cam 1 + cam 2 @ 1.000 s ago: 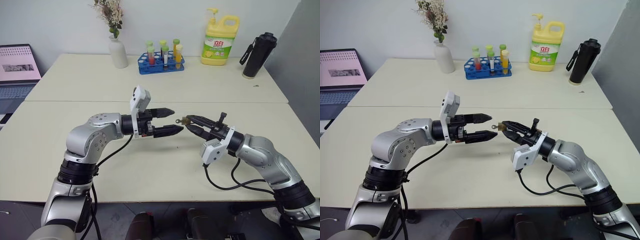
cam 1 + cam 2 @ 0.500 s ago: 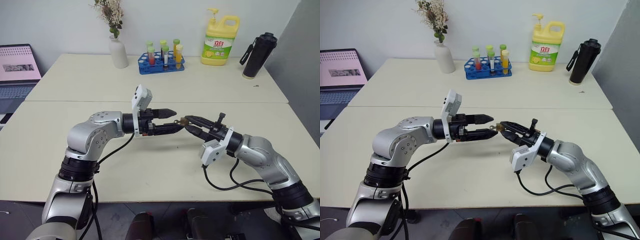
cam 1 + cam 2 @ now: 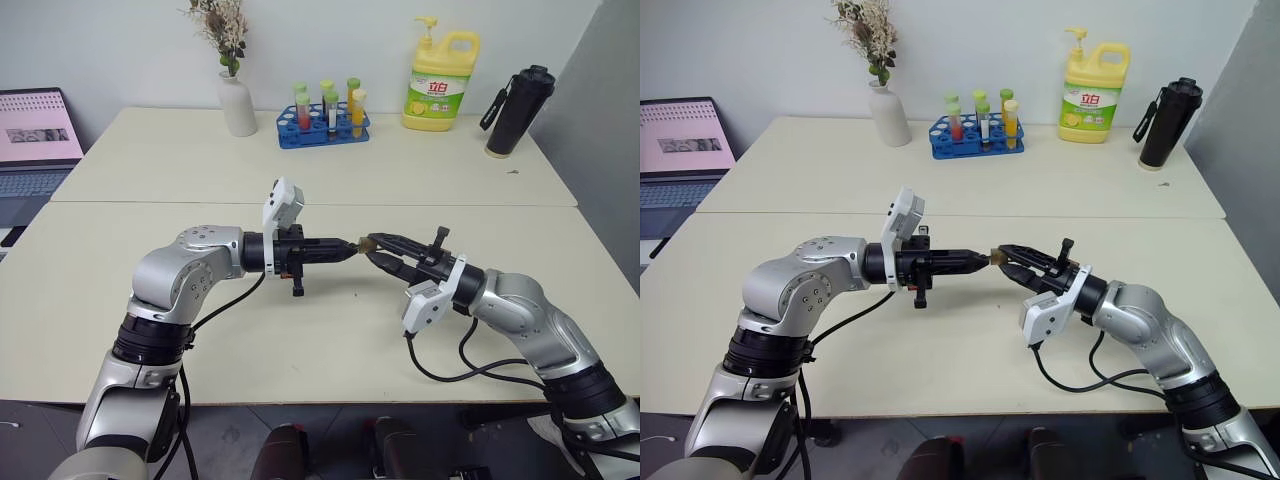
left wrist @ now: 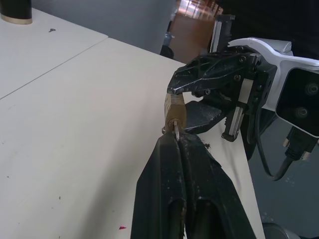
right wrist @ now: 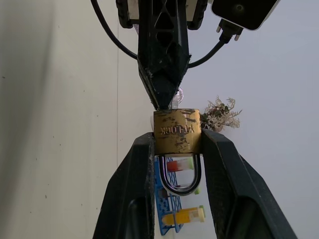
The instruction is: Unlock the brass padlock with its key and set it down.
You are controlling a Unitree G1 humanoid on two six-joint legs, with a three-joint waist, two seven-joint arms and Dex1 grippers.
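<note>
Left wrist view puts my left hand (image 4: 175,142) right at the brass padlock (image 4: 175,113): its two black fingers (image 4: 164,169) are pressed flat together, pinching the key (image 4: 176,132) that sticks out of the lock body's end. A second ago those fingers stood wide apart just short of the lock; half a second ago they were partly closed; now no gap remains. The arm itself has kept its place.

My right hand (image 5: 177,144) is partly open, gripping the padlock's body (image 5: 177,131) between its fingertips (image 5: 137,164), shackle hanging back between the fingers. That hold is unchanged.

Both hands meet in the air above the near worktop (image 3: 330,340), tips touching at the padlock (image 3: 365,243).

Farther back stand a vase (image 3: 237,103), a blue tube rack (image 3: 322,125), a yellow soap bottle (image 3: 440,80) and a black flask (image 3: 518,110), all where they were.
</note>
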